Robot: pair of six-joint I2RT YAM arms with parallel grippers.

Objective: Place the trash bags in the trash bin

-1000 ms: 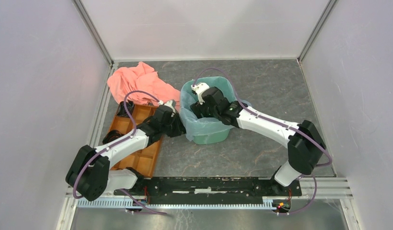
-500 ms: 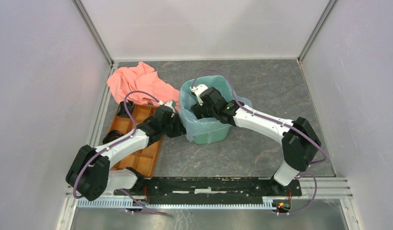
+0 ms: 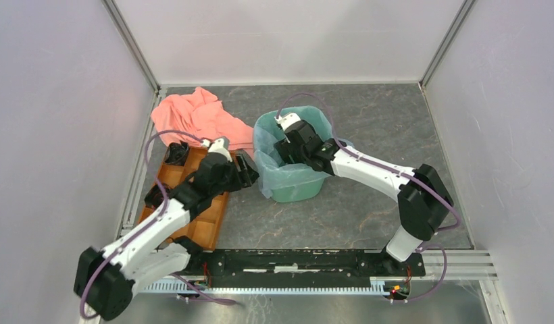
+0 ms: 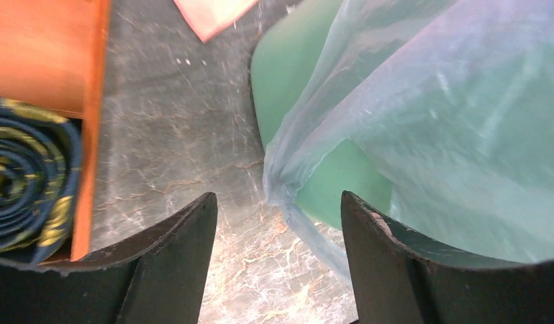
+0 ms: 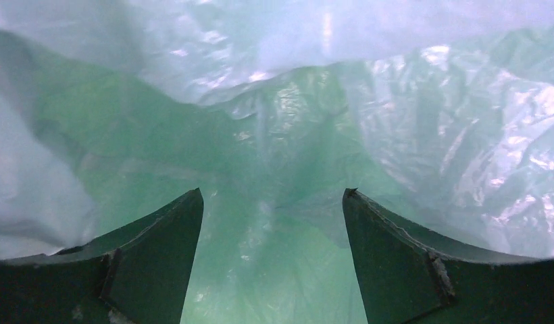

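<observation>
Crinkly, translucent blue, one bag (image 3: 271, 169) lines one smooth, rounded-square mint bin (image 3: 298, 194), hem draped outside. Left gripper (image 4: 278, 197) gapes empty beside it; right gripper (image 5: 273, 197) spread wide inside.

Top camera is looking down over the whole surface (image 3: 369, 121); both wrist cameras are facing its bin (image 3: 299, 193) and bag (image 3: 273, 169), close up.

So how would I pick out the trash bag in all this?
Look to the middle of the grey marbled table, where a mint-green trash bin stands. The trash bag is the thin film lining it and spilling over its near-left rim. Unlike the salmon-pink cloth and orange tray to the left, it is pale blue, crinkly and see-through.
</observation>
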